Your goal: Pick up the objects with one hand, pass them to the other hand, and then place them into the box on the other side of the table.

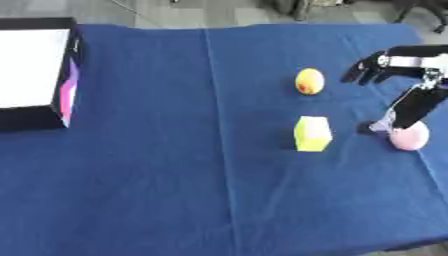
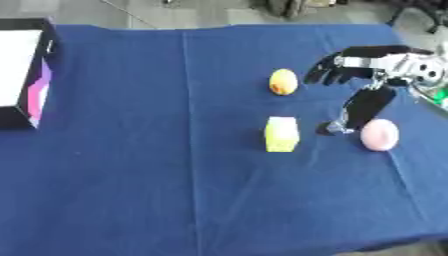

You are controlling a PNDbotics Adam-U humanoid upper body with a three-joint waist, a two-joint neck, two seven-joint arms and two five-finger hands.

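Left eye: one box (image 1: 35, 70) at desk (image 1: 175, 190) far left; three objects: one yellow ball (image 1: 310, 81), one yellow-green block (image 1: 312, 133), one pink ball (image 1: 409, 137).
Right eye: one right hand (image 2: 367, 65) above pink ball, fingers (image 2: 322, 74) spread, holding nothing.

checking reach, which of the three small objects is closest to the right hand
The pink ball, beside the right hand's thumb; the yellow ball and yellow block lie farther left.
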